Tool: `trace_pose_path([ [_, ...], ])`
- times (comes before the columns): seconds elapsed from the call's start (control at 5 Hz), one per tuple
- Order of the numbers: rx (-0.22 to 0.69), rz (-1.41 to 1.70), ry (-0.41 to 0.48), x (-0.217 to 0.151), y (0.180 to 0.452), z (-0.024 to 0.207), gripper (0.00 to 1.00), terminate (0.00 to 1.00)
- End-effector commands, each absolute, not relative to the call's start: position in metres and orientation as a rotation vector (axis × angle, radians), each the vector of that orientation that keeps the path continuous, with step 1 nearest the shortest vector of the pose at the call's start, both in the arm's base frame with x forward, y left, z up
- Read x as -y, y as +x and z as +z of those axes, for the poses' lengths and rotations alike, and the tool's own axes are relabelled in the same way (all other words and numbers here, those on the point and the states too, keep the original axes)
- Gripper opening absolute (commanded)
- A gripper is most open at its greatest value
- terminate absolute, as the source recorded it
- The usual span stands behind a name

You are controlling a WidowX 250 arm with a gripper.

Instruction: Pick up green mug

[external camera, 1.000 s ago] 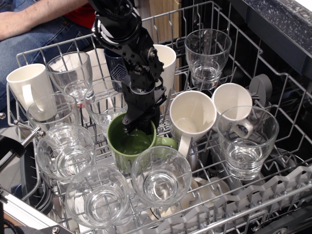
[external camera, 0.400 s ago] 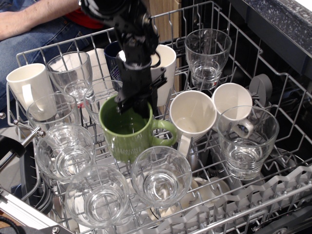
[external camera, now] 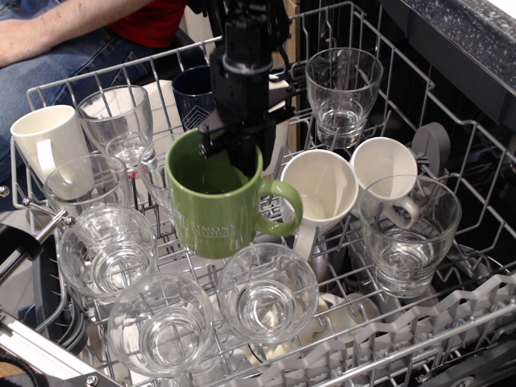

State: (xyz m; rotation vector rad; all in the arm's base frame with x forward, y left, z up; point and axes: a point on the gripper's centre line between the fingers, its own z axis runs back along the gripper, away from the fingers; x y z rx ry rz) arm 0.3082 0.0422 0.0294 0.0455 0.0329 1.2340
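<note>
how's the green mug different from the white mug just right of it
The green mug is olive with pale lettering; the white mug is plain cream. The green mug hangs from the tool, clamped on its rim; the white mug rests tilted in the rack. Both have looped handles.

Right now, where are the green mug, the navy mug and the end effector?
Green mug (external camera: 211, 224): main view, on its lettered side.
Navy mug (external camera: 193, 97): main view, on its front wall.
End effector (external camera: 234, 155): main view, at the green mug's rim.
</note>
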Motion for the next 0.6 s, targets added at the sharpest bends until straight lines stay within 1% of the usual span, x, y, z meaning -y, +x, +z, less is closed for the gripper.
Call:
trace_pose_path([
  [0.0, -0.01, 1.239, 0.01, -0.041, 0.326, 0.103, 0.0, 0.0],
  [0.2, -0.048, 1.182, 0.011, -0.044, 0.331, 0.12, 0.0, 0.0],
  [0.4, -0.031, 1.144, -0.033, -0.041, 0.318, 0.118, 0.0, 1.0],
])
